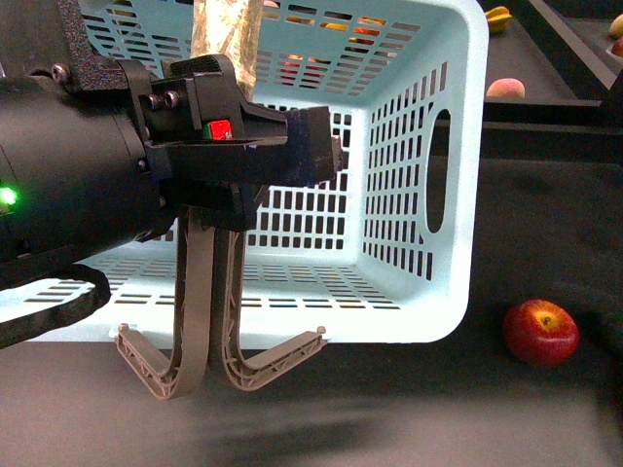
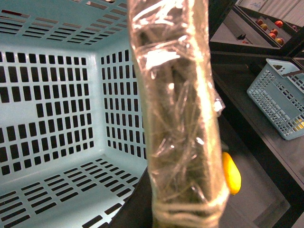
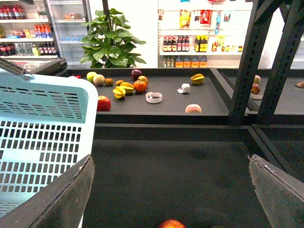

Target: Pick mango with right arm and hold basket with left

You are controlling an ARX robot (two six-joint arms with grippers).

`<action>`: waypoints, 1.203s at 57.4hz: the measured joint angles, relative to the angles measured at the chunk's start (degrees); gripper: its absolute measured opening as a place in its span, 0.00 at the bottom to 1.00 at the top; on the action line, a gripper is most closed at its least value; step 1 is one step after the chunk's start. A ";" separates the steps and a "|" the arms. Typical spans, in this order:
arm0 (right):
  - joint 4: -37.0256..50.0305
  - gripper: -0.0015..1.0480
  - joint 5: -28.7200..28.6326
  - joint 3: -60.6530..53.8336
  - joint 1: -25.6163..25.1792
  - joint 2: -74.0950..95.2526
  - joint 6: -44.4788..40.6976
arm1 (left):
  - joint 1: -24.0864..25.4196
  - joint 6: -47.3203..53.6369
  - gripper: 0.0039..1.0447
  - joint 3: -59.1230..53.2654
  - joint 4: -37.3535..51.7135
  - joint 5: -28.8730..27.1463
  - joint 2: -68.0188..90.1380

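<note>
Presently we hold our right end effector wide beside the basket; our left end effector's grip we cannot tell.

I'm looking at a dark matte desk that is carrying the large light turquoise slotted plastic basket. A round red-yellow apple is lying on the desk near the basket's right corner, apart from it. A smooth yellow-orange mango, half hidden, is showing against the dark surface beside the basket. Behind, a dark raised shelf is holding scattered fruit: a small red fruit, yellow ridged starfruits and a pale peach.
</note>
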 joint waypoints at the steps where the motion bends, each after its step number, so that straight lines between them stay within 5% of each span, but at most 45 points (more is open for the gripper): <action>1: 1.73 0.92 2.47 0.00 0.15 1.09 -1.60 | 0.00 0.04 0.08 0.00 0.00 0.02 0.00; 7: 10.49 0.92 4.35 0.00 -3.56 9.18 -7.32 | 0.00 0.02 0.08 -0.02 0.00 0.00 0.00; 22: 40.39 0.92 -5.29 0.02 -15.56 45.75 -11.61 | 0.00 0.04 0.08 -0.02 0.00 0.04 0.00; 45: 67.28 0.92 -9.05 6.71 -20.50 98.71 -13.20 | 0.00 0.04 0.08 -0.02 0.00 0.02 0.00; 54: 74.64 0.92 -7.48 11.47 -22.03 116.37 -12.44 | 0.00 0.04 0.08 -0.02 0.00 0.02 0.00; 69: 74.51 0.92 -6.38 19.78 -23.63 132.78 -10.38 | 0.00 0.04 0.08 -0.02 0.00 0.02 0.00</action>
